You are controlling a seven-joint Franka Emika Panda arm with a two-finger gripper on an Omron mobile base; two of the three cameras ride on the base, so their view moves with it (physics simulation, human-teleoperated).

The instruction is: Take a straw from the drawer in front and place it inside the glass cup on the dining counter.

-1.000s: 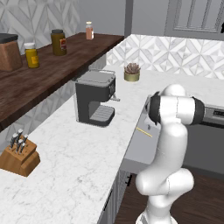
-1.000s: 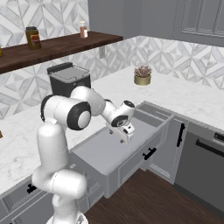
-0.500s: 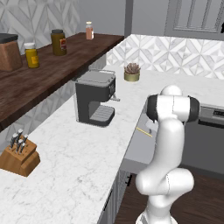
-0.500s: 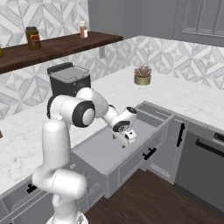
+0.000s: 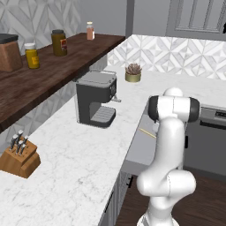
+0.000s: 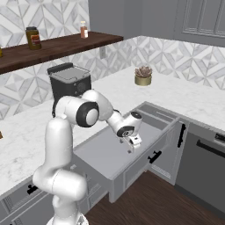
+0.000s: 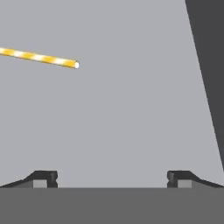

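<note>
The grey drawer [image 6: 102, 151] stands pulled out from under the marble counter, its front panel and black bar handle [image 6: 154, 157] facing the room. A yellow-and-white striped straw [image 7: 40, 57] lies flat on the drawer floor [image 7: 131, 109], up and to the left of my fingertips in the hand view. In the left base view the straw [image 5: 147, 132] shows just left of my arm. My gripper [image 6: 133, 143] hangs low inside the drawer near its front, open and empty, jaws wide, and stands apart from the straw. The glass cup and the dining counter are out of view.
A black coffee machine [image 5: 96, 98] and a small potted plant [image 6: 143, 75] stand on the counter behind the drawer. A knife block [image 5: 17, 155] sits at the near left. Jars line a wooden shelf [image 5: 57, 66]. A dark appliance front [image 6: 206, 167] is to the drawer's right.
My gripper has sunk lower into the drawer and shifted a little toward its front panel. It stays open. The straw has moved slightly with the drawer.
</note>
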